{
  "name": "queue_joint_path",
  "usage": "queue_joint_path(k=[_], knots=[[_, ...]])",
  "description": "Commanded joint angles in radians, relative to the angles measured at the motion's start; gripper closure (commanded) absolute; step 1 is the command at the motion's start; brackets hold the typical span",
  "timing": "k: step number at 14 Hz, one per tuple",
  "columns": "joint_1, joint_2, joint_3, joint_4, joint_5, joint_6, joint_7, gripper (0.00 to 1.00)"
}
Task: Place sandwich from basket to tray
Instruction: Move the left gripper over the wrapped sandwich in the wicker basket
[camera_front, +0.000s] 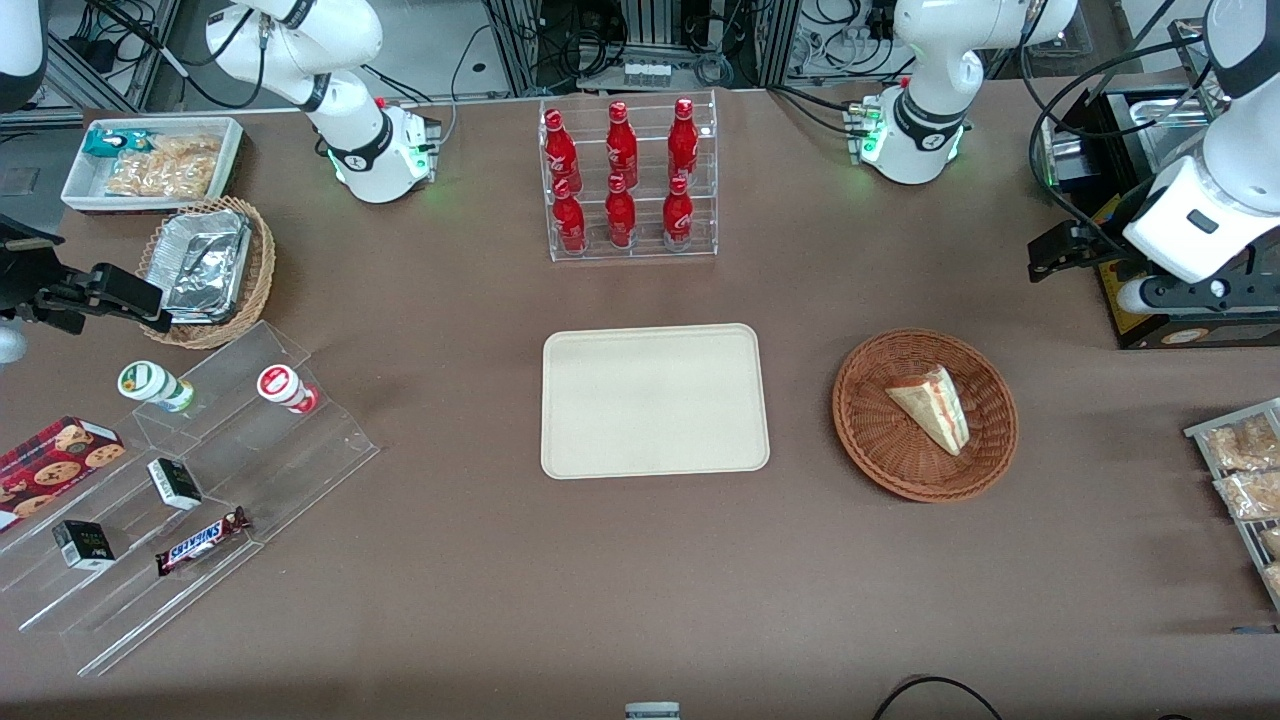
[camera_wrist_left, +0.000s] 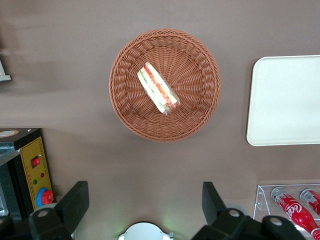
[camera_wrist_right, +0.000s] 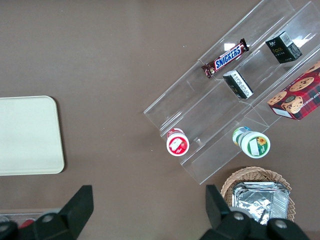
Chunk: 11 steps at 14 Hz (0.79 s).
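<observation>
The sandwich (camera_front: 935, 405) (camera_wrist_left: 159, 88), a clear-wrapped white wedge with red and green filling, lies in the round reddish-brown basket (camera_front: 870, 440) (camera_wrist_left: 200, 110). The cream tray (camera_front: 655, 400) (camera_wrist_left: 285, 100) (camera_wrist_right: 27, 135) lies flat beside the basket, toward the parked arm's end, with nothing on it. My gripper (camera_front: 1052, 260) (camera_wrist_left: 145, 200) hangs high over the table, farther from the front camera than the basket and toward the working arm's end. Its fingers (camera_wrist_left: 75, 202) are spread wide open with only bare table between them.
A clear rack of red bottles (camera_front: 628, 180) (camera_wrist_left: 292, 207) stands farther back than the tray. A black box with red buttons (camera_front: 1150, 300) (camera_wrist_left: 35, 175) sits below my arm. Snack packets (camera_front: 1245, 470) lie at the working arm's end. A stepped acrylic display (camera_front: 200, 480) and a tan basket (camera_front: 261, 267) stand at the parked arm's end.
</observation>
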<state>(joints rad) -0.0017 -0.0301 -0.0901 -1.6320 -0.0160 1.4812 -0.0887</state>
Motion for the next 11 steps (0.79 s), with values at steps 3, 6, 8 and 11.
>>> queue_joint_path(k=[3,6,8,11], knots=[[0.006,-0.011,-0.013,-0.017,0.022,-0.018,0.009,0.0],[-0.001,0.044,-0.016,-0.055,0.025,-0.007,0.013,0.0],[-0.003,0.09,-0.016,-0.087,0.025,0.039,0.012,0.0],[-0.001,0.058,-0.016,-0.286,0.025,0.251,0.01,0.0]])
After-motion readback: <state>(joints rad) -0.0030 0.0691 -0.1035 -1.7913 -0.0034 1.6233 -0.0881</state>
